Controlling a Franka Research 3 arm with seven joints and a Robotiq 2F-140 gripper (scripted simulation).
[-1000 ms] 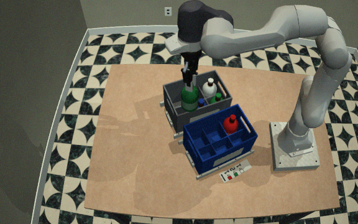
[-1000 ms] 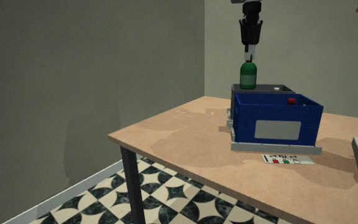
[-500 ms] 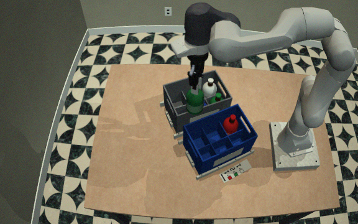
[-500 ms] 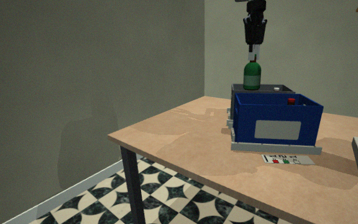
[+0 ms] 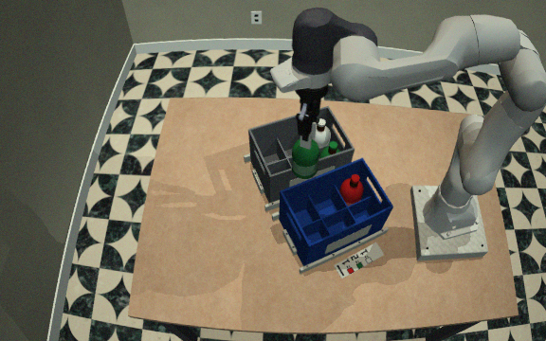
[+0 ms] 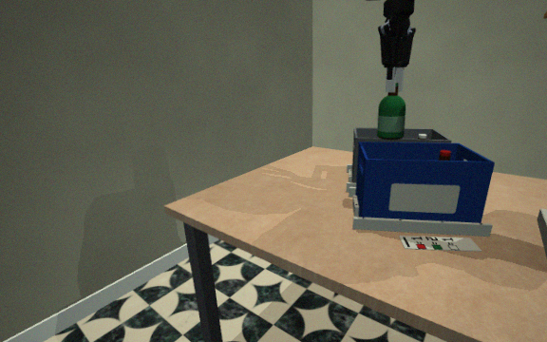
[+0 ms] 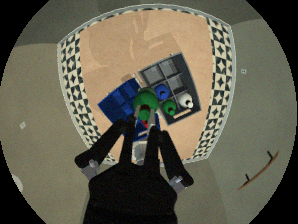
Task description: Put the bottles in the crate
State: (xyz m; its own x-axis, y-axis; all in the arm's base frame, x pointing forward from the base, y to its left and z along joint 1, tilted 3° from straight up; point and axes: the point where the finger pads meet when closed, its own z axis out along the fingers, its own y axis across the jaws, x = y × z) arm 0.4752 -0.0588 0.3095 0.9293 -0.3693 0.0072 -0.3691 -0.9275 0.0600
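My gripper (image 5: 307, 128) is shut on the neck of a green bottle (image 5: 305, 158) and holds it upright in the air, above the near edge of the grey crate (image 5: 290, 152). The side view shows the gripper (image 6: 395, 85) and the green bottle (image 6: 391, 117) clear above both crates. The wrist view shows the green bottle (image 7: 145, 104) between the fingers. The blue crate (image 5: 335, 210) holds one red bottle (image 5: 352, 188) in a back right cell. A white bottle (image 5: 321, 134) and another green bottle (image 5: 331, 150) stand in the grey crate. The pick list (image 5: 359, 260) lies in front of the blue crate.
The robot base (image 5: 448, 223) stands on a plate to the right of the crates. Both crates sit in grey rails on the table.
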